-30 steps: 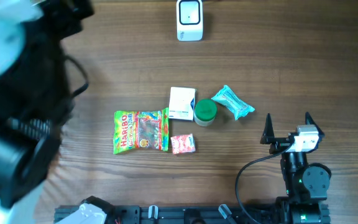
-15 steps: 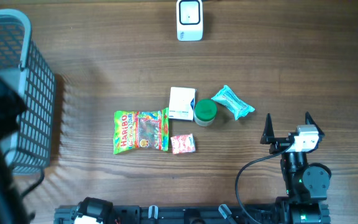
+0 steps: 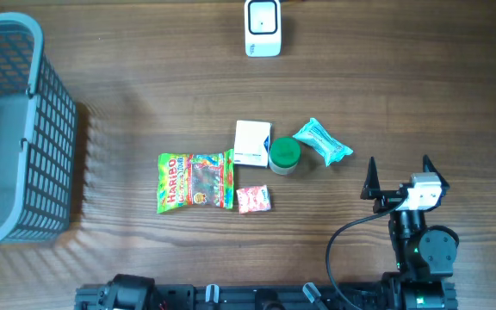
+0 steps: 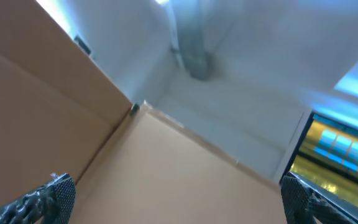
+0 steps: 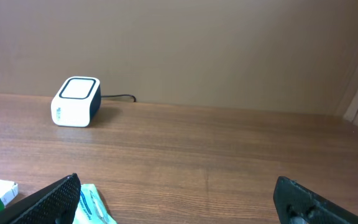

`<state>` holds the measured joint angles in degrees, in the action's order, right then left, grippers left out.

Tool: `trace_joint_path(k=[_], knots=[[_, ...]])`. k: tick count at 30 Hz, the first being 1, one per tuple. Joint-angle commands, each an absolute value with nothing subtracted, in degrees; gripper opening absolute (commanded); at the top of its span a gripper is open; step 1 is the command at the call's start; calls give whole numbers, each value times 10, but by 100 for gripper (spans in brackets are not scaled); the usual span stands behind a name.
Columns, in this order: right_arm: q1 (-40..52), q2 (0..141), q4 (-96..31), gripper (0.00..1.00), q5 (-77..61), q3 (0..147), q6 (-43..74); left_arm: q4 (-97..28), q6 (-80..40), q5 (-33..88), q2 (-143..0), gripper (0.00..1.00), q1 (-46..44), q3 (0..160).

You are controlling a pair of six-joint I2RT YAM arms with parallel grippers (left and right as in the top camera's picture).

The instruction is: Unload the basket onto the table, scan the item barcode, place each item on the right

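Right gripper (image 3: 399,165), jaws apart and empty, nearest the teal packet (image 3: 323,142).
Packet lies slanted, ahead and left of it; scanner (image 3: 263,27) well beyond.

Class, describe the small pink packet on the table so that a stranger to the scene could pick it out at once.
Find the cluster of goods near the middle of the wooden table. Seen from overhead, the pink packet lies by the lower right corner of the big Haribo bag, below the white box. It is the smallest item there and the only pink one.
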<state>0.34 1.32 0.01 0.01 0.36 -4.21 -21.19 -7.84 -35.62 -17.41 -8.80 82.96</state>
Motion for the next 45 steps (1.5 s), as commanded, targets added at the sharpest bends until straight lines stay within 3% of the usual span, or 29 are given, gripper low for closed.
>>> trace_joint_path(k=[1, 10, 16, 20, 22, 25, 32, 39, 45], knots=[[5, 14, 3, 100, -5, 3, -45, -214, -82, -314, -120, 100, -80, 827], [5, 14, 3, 100, -5, 3, -45, -224, -81, -311, -3, 100, -80, 828], [5, 14, 3, 100, -5, 3, -45, -250, -86, -379, -3, 100, -80, 835], [5, 14, 3, 100, -5, 3, -45, -263, -176, -419, -3, 100, -80, 828], [5, 14, 3, 100, -5, 3, -45, -285, -157, -386, -3, 100, -83, 822], [5, 14, 3, 100, -5, 3, -45, -284, -51, -209, -3, 100, -106, 763], [5, 14, 3, 100, -5, 3, -45, -244, -2, -122, -3, 100, -146, 556], [5, 14, 3, 100, -5, 3, -45, -217, -86, -118, -3, 100, -151, 361], [5, 14, 3, 100, -5, 3, -45, -267, -190, -117, -3, 100, -151, 296]])
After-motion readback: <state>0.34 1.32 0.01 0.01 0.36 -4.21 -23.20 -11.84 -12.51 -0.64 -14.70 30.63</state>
